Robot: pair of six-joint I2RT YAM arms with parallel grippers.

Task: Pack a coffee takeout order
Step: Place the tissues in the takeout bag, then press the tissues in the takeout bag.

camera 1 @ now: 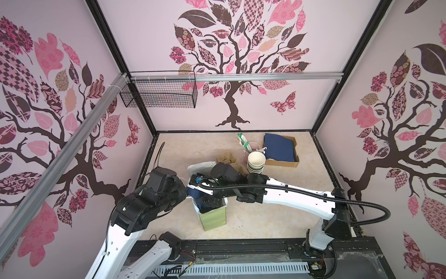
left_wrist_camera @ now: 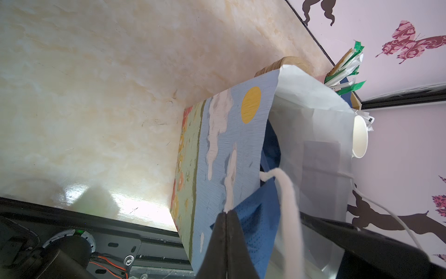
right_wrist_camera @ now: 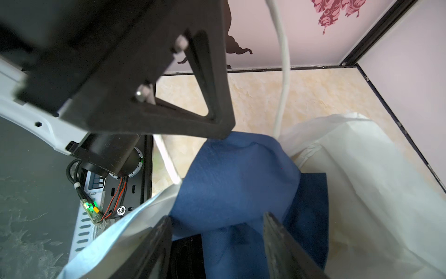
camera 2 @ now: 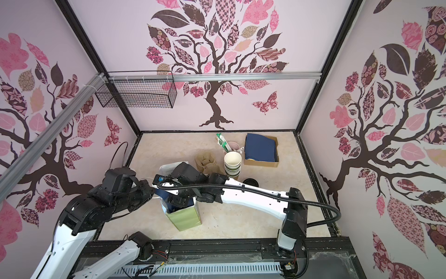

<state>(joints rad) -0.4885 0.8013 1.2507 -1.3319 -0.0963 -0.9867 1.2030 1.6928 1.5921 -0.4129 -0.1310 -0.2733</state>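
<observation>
Marble tabletop [camera 1: 265,217]; my left gripper [left_wrist_camera: 226,215] clamps napkin's raised edge, my right gripper [right_wrist_camera: 216,216] parted over napkin [right_wrist_camera: 236,181] inside bag; risk: napkin snags on jaw, lifts back out

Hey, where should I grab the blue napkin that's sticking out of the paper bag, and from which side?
Pinch the raised fold of the napkin from straight above. The bag stands upright and its walls close off the sides, so only the bulging top is free. The open right gripper hangs over it.
</observation>
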